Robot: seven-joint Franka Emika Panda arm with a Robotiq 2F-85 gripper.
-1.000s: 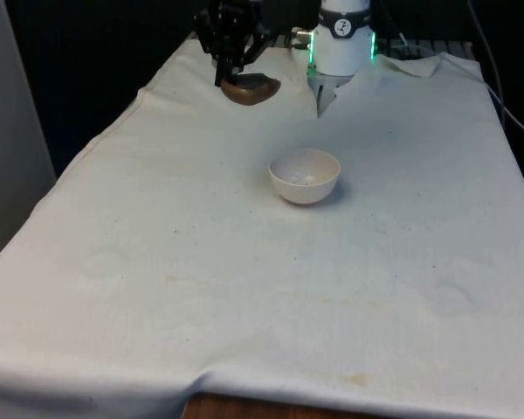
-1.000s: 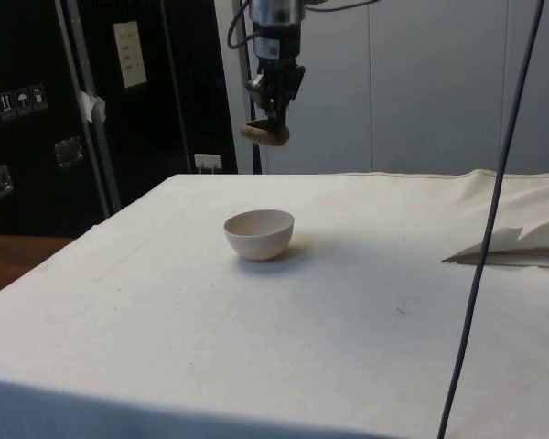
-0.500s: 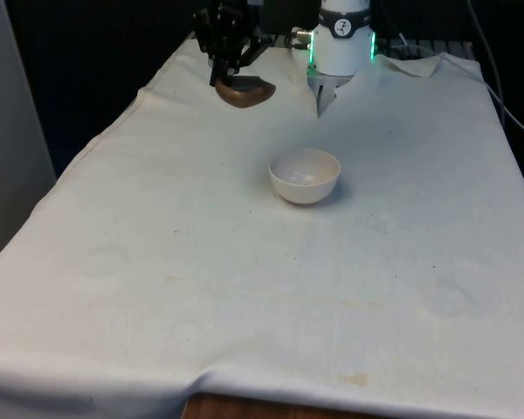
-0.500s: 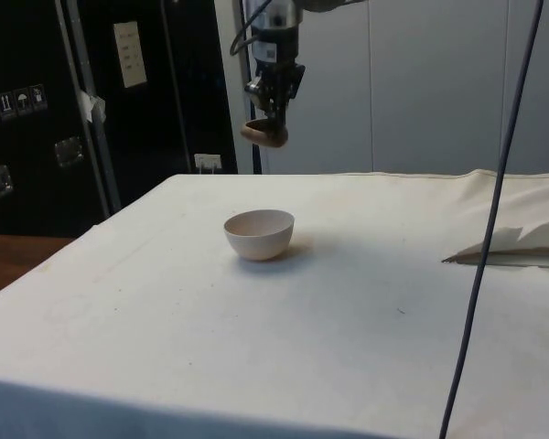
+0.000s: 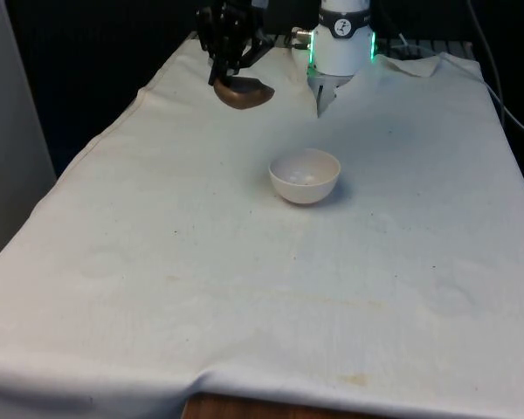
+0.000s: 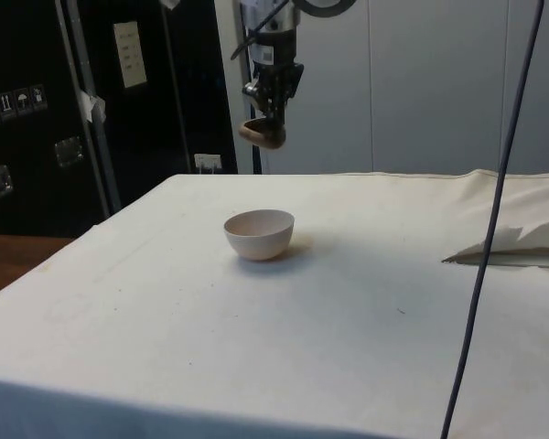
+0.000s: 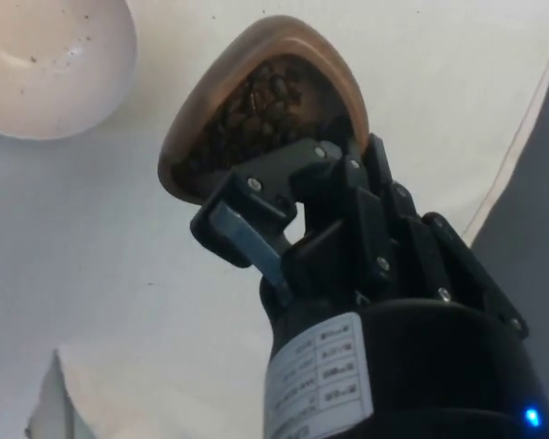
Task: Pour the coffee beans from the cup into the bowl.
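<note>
Gripper (image 5: pixel 230 72) high above table (image 5: pixel 157 262), fingers clamped on bean-filled cup (image 5: pixel 243 91), beside bowl (image 5: pixel 305 176).

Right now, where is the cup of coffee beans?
The brown cup hangs in the gripper above the table, toward the front view's left of the white bowl.
</note>
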